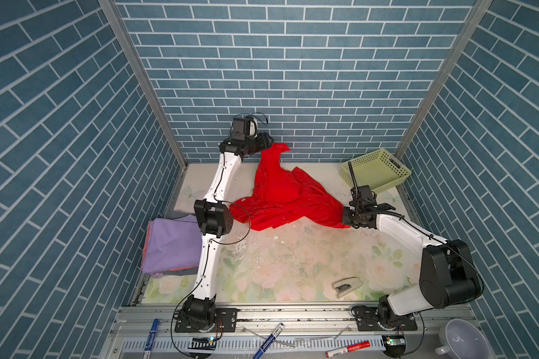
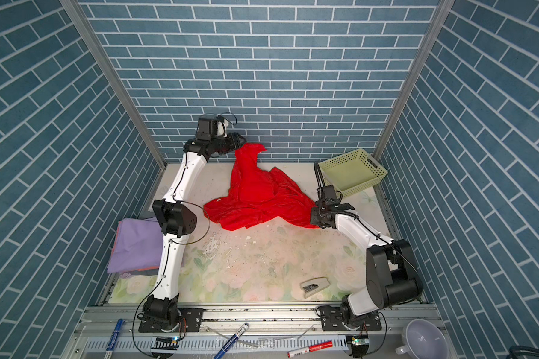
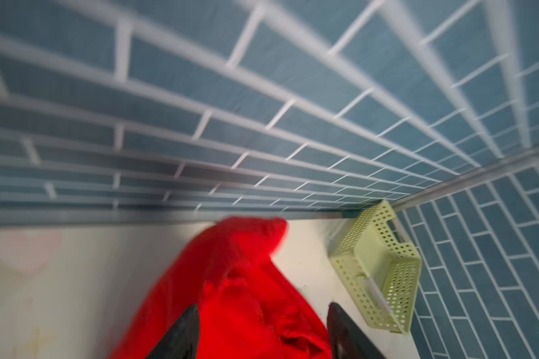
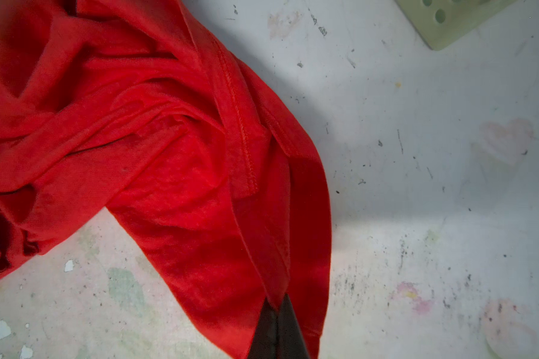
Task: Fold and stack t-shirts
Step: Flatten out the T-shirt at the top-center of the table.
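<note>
Nearest, a stapler (image 1: pixel 347 286) lies on the worktop (image 1: pixel 293 258). At its left edge sits a folded stack with a purple t-shirt (image 1: pixel 171 244) on top. Further in, the right gripper (image 4: pixel 277 307) is pinched tight on an edge of the crumpled red t-shirt (image 1: pixel 280 199). Behind, the raised left gripper (image 3: pixel 263 306) has its jaws spread wide, red cloth loose between them. A basket (image 1: pixel 375 169) stands in the far right corner.

both top views: bright, even light, sharp. the walls (image 1: pixel 59 124) bend out at the edges. the red tee (image 1: pixel 280 192) glows v strong. left wrist pic is v blurry: bricks smeared, tee fuzzy. right wrist pic is sharp, w/ a soft grey shadow on the table (image 4: pixel 417 140) by the tee.
</note>
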Robot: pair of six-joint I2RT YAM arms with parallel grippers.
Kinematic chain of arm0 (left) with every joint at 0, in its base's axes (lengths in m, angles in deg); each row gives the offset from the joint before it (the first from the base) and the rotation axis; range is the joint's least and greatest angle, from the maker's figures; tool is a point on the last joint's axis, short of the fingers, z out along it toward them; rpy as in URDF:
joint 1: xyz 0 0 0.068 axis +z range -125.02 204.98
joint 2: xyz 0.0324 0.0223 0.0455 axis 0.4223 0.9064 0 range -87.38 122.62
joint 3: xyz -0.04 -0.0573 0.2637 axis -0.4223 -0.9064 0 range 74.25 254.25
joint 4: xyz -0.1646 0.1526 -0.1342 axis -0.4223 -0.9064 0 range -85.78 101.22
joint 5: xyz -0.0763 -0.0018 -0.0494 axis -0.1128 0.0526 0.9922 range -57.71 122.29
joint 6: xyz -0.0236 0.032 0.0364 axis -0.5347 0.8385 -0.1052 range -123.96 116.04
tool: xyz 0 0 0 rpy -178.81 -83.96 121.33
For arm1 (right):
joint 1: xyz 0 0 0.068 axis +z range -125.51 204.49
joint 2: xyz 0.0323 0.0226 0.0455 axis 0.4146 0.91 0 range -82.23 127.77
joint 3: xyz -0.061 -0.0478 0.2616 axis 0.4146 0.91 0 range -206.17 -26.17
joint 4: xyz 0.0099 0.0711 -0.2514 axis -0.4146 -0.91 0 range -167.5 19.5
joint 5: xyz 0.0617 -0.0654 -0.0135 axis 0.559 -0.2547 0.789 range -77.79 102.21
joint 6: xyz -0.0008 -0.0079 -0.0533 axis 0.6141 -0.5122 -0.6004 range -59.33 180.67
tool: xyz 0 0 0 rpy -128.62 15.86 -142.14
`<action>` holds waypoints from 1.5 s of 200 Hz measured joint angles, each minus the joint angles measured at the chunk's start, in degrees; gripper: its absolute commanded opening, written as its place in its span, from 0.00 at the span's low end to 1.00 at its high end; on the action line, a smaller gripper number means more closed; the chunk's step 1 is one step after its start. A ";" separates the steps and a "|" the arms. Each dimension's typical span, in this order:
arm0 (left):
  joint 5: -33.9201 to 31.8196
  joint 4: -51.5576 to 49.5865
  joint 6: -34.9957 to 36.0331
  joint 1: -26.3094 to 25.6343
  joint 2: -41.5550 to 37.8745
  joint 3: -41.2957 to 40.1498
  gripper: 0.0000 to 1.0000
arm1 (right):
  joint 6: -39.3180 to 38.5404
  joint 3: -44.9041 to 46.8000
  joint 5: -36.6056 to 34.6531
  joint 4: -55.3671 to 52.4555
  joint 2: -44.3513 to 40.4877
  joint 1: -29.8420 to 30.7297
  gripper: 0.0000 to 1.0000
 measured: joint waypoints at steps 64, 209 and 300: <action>-8.79 2.21 4.48 -0.31 -28.13 -42.01 0.73 | 0.92 0.09 -1.84 -0.24 0.13 0.00 0.00; -24.98 5.95 -8.68 -16.22 -50.18 -93.37 0.71 | 1.42 -5.97 -1.66 1.68 10.97 -0.44 0.00; -21.22 20.04 -6.03 -11.69 -40.26 -93.09 0.04 | 1.49 -5.05 -3.15 2.38 7.45 -0.48 0.00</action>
